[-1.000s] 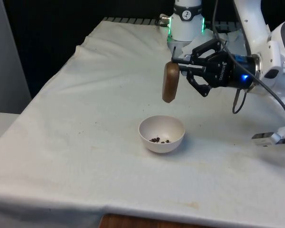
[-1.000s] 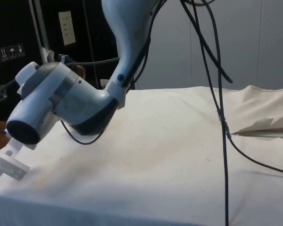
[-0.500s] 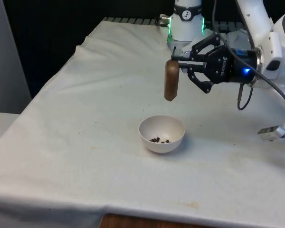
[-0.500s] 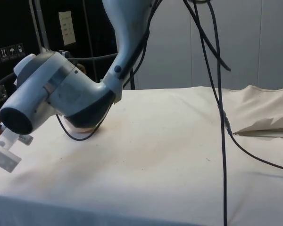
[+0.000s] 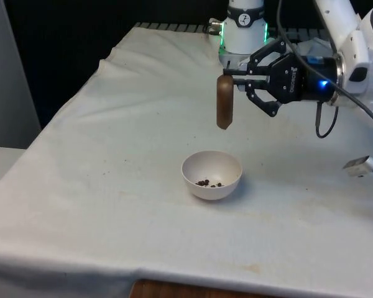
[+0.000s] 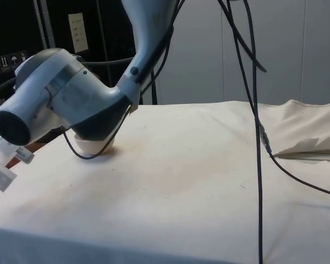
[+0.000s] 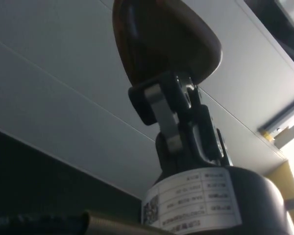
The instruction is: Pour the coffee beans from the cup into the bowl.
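Cup (image 5: 224, 102) hangs in the air, tipped on its side, above the white bowl (image 5: 211, 174) with a few beans (image 5: 209, 183) in it. I see my gripper (image 5: 235, 82) pinching its rim, arm reaching sideways from the front view's right

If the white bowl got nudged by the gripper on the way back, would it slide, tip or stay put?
The bowl looks small and rounded with a narrow base, and holds only a few coffee beans, so it is probably light and would likely slide or rock on the cloth. It seems rigid, so a nudge should not deform it. The gripper holds the cup well above it.
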